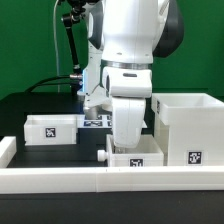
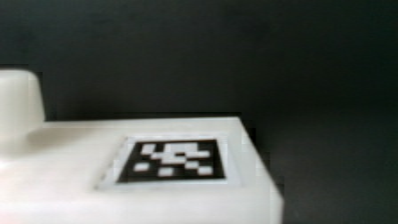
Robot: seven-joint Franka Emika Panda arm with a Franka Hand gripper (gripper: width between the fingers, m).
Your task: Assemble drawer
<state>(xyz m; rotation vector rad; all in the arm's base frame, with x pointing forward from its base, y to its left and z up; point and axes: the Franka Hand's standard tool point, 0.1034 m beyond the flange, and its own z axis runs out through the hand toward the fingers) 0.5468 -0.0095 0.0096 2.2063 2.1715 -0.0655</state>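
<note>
The drawer lies in three loose white parts. The tall casing [image 1: 188,128] stands at the exterior view's right, with a tag on its front. One low tray [image 1: 50,128] sits at the left. The second tray [image 1: 138,156], with its knob [image 1: 104,155] pointing left, lies by the front wall, directly under my gripper [image 1: 128,145]. The hand reaches down onto this tray and its fingertips are hidden. The wrist view shows that tray's tagged wall [image 2: 175,160] very close, with the knob [image 2: 15,100] beside it. No fingers show there.
A low white rim wall [image 1: 90,181] runs along the front of the black table. The marker board [image 1: 95,121] lies flat behind the arm. A black camera stand with cables [image 1: 72,50] rises at the back left.
</note>
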